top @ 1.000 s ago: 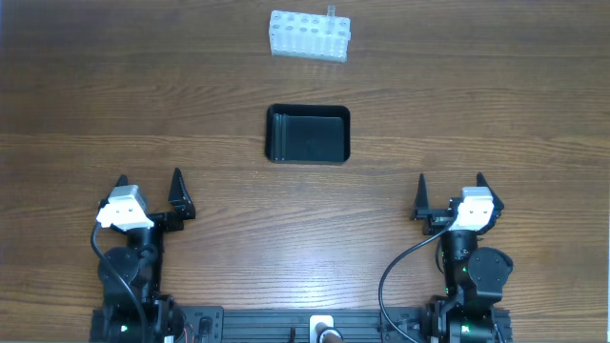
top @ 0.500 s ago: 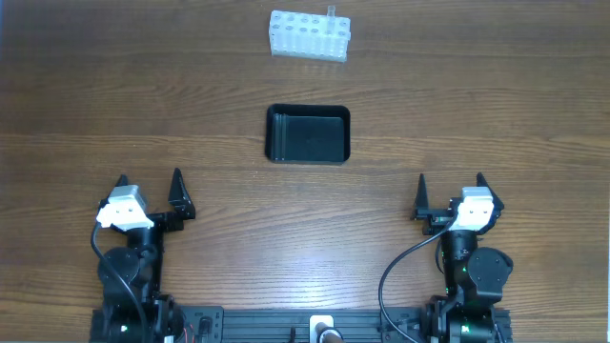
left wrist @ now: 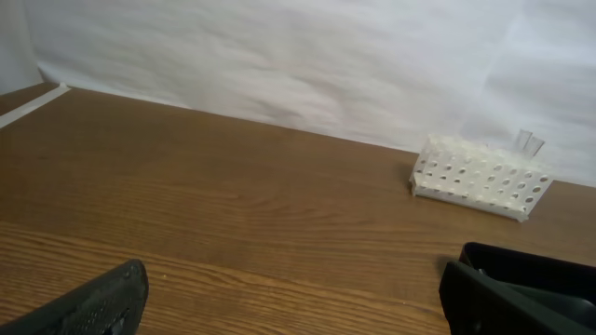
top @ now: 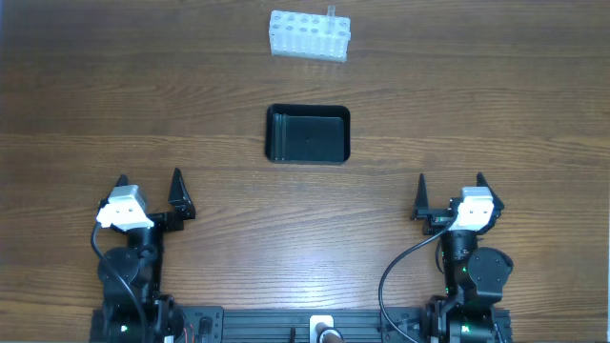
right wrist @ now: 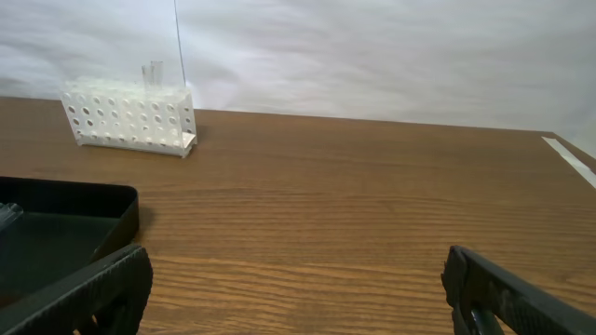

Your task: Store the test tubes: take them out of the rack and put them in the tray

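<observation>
A: Where is the rack?

B: The white rack (top: 309,35) stands at the far edge of the tabletop (top: 496,95), well away from both arms. Two clear test tubes stick up from its right half.

A: And the tray?

B: The black tray (top: 315,138) lies on the tabletop between the rack and the arms, near the middle and apart from the rack. Something clear may lie along its left wall, but I cannot tell what.

A: The grippers?

B: The left gripper (top: 150,178) is raised near its base, fingers spread wide, holding nothing. The right gripper (top: 450,179) mirrors it on the other side, also wide open and empty. Both are well short of the tray.
</observation>
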Controlling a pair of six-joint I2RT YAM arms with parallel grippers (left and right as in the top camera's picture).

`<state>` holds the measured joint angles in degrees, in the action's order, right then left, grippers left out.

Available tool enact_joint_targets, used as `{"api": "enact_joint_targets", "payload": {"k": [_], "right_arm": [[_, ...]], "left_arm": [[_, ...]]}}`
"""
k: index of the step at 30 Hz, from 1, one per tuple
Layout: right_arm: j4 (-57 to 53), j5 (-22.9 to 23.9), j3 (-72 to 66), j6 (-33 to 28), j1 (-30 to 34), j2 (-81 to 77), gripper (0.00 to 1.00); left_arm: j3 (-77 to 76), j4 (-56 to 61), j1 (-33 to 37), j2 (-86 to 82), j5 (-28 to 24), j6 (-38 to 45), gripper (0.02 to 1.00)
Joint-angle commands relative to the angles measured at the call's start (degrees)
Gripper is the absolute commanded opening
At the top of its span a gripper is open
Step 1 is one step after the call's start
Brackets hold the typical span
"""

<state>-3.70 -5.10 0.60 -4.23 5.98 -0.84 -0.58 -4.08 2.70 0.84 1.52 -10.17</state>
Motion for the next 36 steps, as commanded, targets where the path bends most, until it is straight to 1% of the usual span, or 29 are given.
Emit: {"api": "enact_joint_targets", "payload": {"k": [1,30,31,32,33,34,35,36], "right_arm": [[-0.15,-0.85,-0.28,0.52,0.33,0.50,0.993],[-0.11,-0.46,-0.28,0.50,0.33,0.52,0.991],[-0.20,-0.42,-0.28,0.55,0.35,0.52,0.917],[-0.22,-0.42,-0.28,0.55,0.33,0.50,0.794],[-0.20,-0.39,-0.28,0.55,0.33,0.50,0.781],[-0.17,-0.42,-0.28,0.52,0.33,0.50,0.875],[-0.17,-0.42,-0.28,0.52,0.33,0.48,0.991],[0.24,-0.44,-0.28,0.52,0.31,0.13,0.991]], "left_arm": [[0.24,0.02,0.20,-0.68,0.66,-0.57,0.998],[0.24,0.02,0.20,-0.68,0.66,-0.57,0.998],[0.24,0.02,0.20,-0.68,0.66,-0.59,0.998],[0.24,0.02,0.20,-0.68,0.66,-0.57,0.998],[0.24,0.02,0.20,-0.68,0.66,-0.57,0.996],[0.24,0.02,0.20,-0.68,0.66,-0.57,0.998],[0.24,0.02,0.20,-0.68,0.66,-0.57,0.996],[0.24,0.02,0.20,-0.68,0.66,-0.57,0.996]]}}
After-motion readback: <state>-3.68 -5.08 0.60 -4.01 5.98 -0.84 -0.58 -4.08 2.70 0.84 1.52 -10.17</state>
